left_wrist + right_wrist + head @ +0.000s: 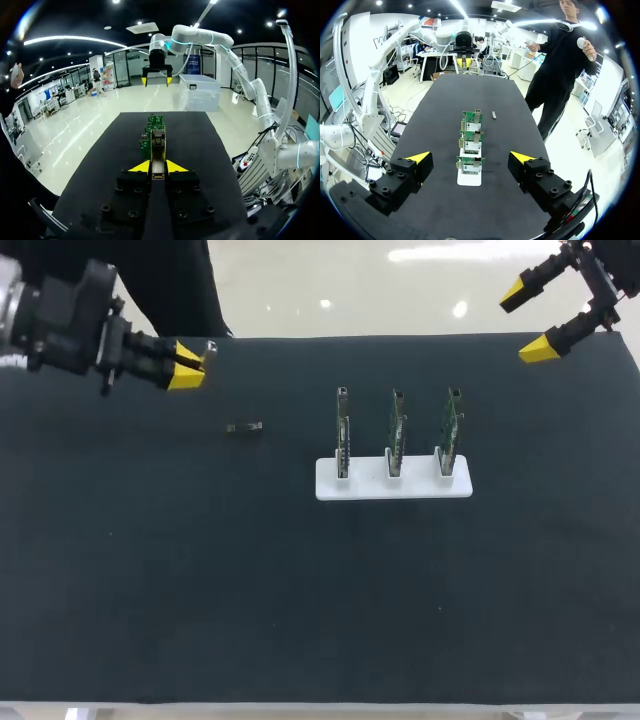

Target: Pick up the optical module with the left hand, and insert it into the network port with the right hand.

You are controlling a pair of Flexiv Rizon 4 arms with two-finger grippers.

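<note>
Black table [150, 590], white stand [393, 489] holding three upright boards [397, 430], left fingers [139, 167] pinching optical module [158, 147], right fingers [540, 348] spread wide

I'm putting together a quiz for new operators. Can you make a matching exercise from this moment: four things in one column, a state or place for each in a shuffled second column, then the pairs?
Things
1. left gripper
2. right gripper
3. white base
4. small dark part

States or places
A. lies flat on the black table, apart from the boards
B. shut on the optical module
C. open, holding nothing
D. carries three upright circuit boards

Pairs: 1-B, 2-C, 3-D, 4-A
</note>
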